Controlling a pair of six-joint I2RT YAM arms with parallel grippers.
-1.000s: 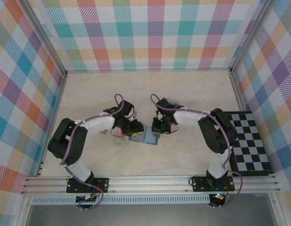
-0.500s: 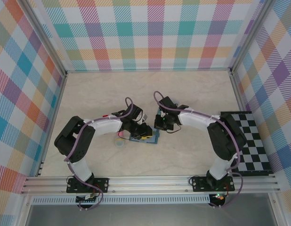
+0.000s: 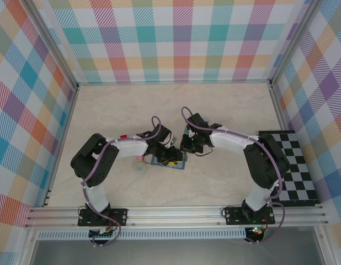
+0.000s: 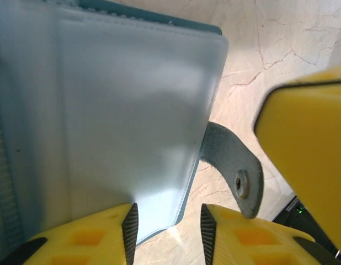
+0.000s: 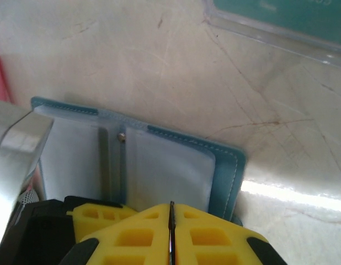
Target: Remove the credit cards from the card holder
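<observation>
Left gripper (image 4: 166,234), jaws slightly parted, straddles a corner of the card holder (image 4: 104,110), which lies open in the middle of the desk (image 3: 225,110) with its clear sleeve running straight ahead (right gripper (image 5: 171,232), closed, sits at the opposite edge).

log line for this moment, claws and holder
card holder: lying open | left claw: open over its corner | right claw: shut at its edge | teal plastic case: lying outside

No legible text anywhere. Faint marks on teal plastic case, too blurred to read.
</observation>
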